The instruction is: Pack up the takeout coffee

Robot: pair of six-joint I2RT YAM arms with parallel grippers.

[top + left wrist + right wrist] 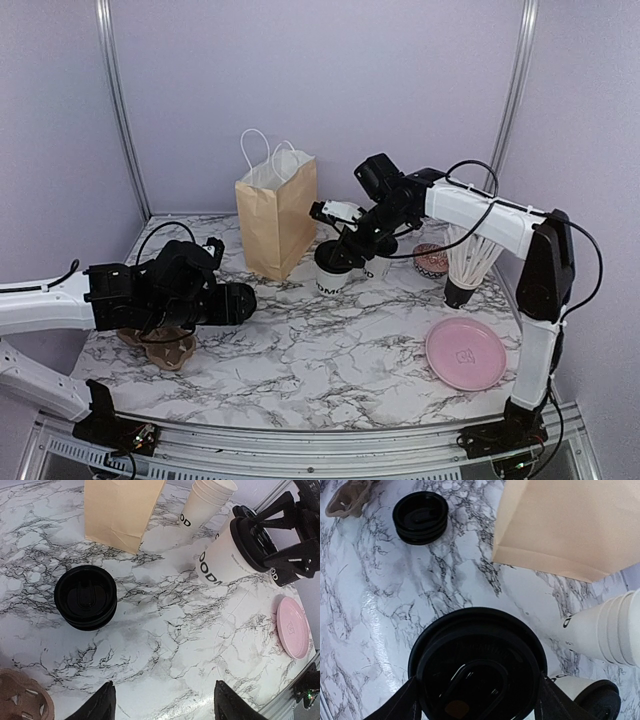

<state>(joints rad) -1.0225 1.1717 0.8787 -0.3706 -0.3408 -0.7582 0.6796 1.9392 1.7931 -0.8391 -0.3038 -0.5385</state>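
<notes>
1. white marble-patterned table (330,350) – carries everything but the takeout coffee; the top looks slick, so a nudged cup could skid
2. tan paper carrier bag with white cord handles (275,215) – upright at the table's 12 o'clock, mouth up; looks thin and light, so it would likely tip if bumped
3. takeout coffee, a white paper cup with black plastic lid and dark lettering (220,562) – held just above the table beside the bag, at its 4 o'clock in the top view. Judged: the paper wall is soft and dents under a mid-body squeeze; heavy and sloshy if filled, so keep it upright. The stiffest hold is the lid rim and the rolled lip under it; lifting by the lid alone risks popping it off
4. right gripper (478,692) – over the cup, fingers at the lid's 8 and 4 o'clock in its wrist view, pressed to the rim; reads as clamped on the takeout coffee
5. left gripper (162,706) – raised above the table's 9 o'clock, jaws apart, nothing between
6. stack of loose black plastic lids (86,597) – at the cup's 8 o'clock in the left wrist view, well apart
</notes>
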